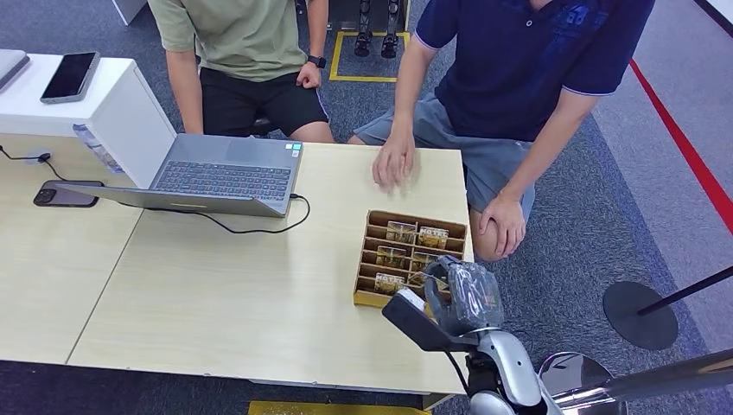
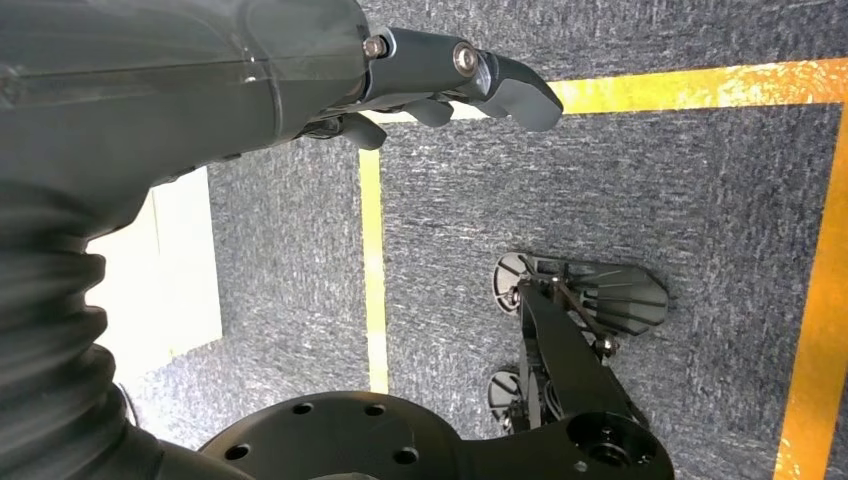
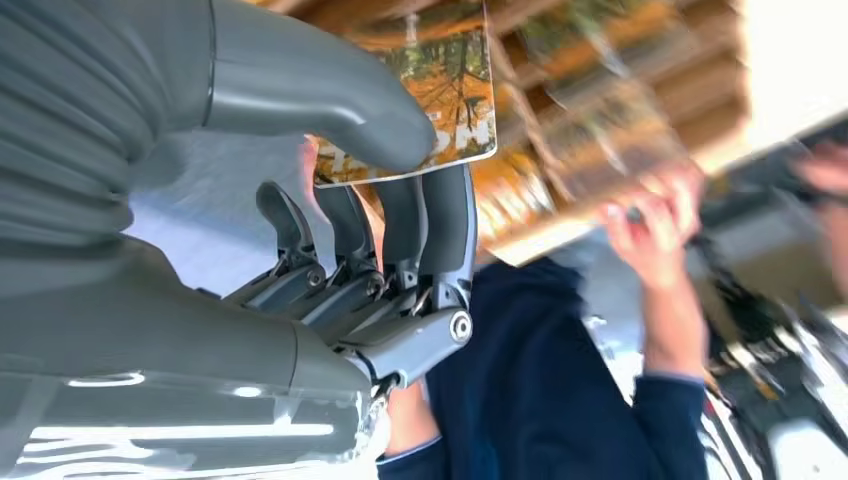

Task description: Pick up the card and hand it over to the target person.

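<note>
Pinching a card, right robot hand above pale table, grey carpet.

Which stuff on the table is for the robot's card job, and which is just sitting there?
For the job:
card, pinched by the right hand
card box
person in blue

Just lying about:
laptop
black phone
second phone
</note>
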Robot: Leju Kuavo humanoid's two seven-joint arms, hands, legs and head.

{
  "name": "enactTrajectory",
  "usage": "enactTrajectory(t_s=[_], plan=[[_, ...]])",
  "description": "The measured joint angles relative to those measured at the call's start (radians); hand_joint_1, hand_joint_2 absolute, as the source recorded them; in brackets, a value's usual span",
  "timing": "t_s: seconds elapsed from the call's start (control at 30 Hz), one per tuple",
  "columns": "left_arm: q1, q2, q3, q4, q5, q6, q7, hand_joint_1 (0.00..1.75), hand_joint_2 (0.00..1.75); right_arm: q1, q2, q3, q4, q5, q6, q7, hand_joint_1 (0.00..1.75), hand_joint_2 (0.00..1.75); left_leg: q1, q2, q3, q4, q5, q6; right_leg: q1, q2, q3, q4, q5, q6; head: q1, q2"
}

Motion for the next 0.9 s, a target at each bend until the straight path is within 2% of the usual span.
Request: enactTrajectory(t_s=[0.2, 0.3, 0.9], plan=[[0.000, 0.000, 0.001, -0.001, 0.000, -0.003, -0.002, 0.00, 1.75, 0.033, 0.032, -0.043, -0.054, -0.150, -0.068, -0.150, 1.34, 1.75, 0.000, 0.001, 0.000, 0.000, 0.000, 0.000, 0.000, 0.001, 0.000, 0.000, 0.001, 0.000, 0.000, 0.000], [0.000, 0.001, -0.002, -0.001, -0.003, -0.001, -0.001, 0.00, 1.75, 0.042, 0.045, -0.057, -0.048, -0.187, -0.087, -0.199, 1.34, 1.75, 0.000, 0.001, 0.001, -0.001, 0.000, 0.000, 0.000, 0.001, 0.000, -0.001, 0.001, 0.000, 0.000, 0.000], [0.002, 0.013, 0.004, -0.002, 0.002, -0.007, 0.013, 0.00, 1.75, 0.027, 0.069, -0.067, 0.004, -0.205, -0.093, -0.227, 1.34, 1.75, 0.001, 0.003, 0.002, -0.002, 0.001, -0.001, 0.001, 0.003, 0.001, -0.002, 0.001, 0.000, 0.000, 0.000]])
